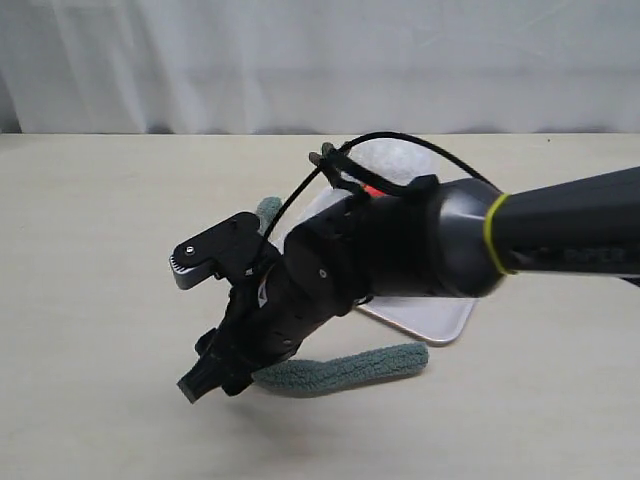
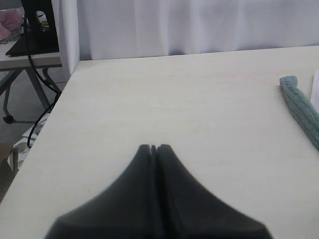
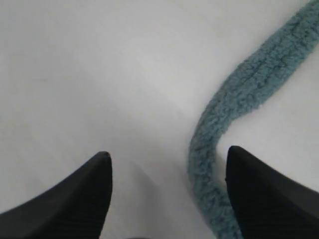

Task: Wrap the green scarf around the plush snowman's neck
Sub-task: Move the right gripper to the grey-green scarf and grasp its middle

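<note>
Your right claw (image 3: pixel 167 159) gapes wide, the green scarf (image 3: pixel 234 94) lying loose between its jaws on the table (image 3: pixel 75 74). Your left claw (image 2: pixel 153 147) is pinched closed, empty. Only the exterior view shows the tray (image 1: pixel 430 325) with the plush snowman (image 1: pixel 400 160), mostly behind the arm (image 1: pixel 560 235).

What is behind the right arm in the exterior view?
White snowman fluff, a tray corner and both green scarf ends show; the snowman's neck and scarf middle are covered.

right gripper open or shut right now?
Open. In the right wrist view the right gripper has its fingers spread wide, with the scarf lying on the table between them.
</note>
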`<move>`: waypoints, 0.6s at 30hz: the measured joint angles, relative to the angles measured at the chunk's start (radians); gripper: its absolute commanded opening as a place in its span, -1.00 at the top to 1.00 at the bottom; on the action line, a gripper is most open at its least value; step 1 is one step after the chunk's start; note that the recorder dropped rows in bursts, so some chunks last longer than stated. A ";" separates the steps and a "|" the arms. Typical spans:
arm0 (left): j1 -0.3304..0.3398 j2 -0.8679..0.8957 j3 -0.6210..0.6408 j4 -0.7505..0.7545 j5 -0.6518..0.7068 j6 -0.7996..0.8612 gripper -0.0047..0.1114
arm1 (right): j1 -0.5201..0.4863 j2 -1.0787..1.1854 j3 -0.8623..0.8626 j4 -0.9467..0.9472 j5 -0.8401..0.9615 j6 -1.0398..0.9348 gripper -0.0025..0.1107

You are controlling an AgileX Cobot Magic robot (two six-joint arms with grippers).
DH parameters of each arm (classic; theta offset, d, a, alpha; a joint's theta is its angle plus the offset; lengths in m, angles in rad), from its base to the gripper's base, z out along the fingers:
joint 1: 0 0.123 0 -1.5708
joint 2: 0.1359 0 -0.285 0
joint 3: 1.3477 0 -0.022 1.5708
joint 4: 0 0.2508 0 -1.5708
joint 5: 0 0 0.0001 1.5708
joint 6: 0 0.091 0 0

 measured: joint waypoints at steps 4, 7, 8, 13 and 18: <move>0.000 0.000 0.000 0.000 0.000 0.000 0.92 | 0.000 0.074 -0.073 -0.160 0.042 0.147 -0.15; 0.000 0.000 0.000 0.000 0.000 0.000 0.92 | 0.000 0.116 -0.102 -0.205 0.067 0.188 -0.15; 0.000 0.000 0.000 0.000 0.000 0.000 0.92 | 0.000 0.129 -0.106 -0.214 0.068 0.193 -0.14; 0.000 0.000 0.000 0.000 0.000 0.000 0.92 | 0.000 0.174 -0.110 -0.249 0.074 0.207 -0.14; 0.000 0.000 0.000 0.000 0.000 0.000 0.92 | 0.000 0.182 -0.115 -0.252 0.064 0.207 0.09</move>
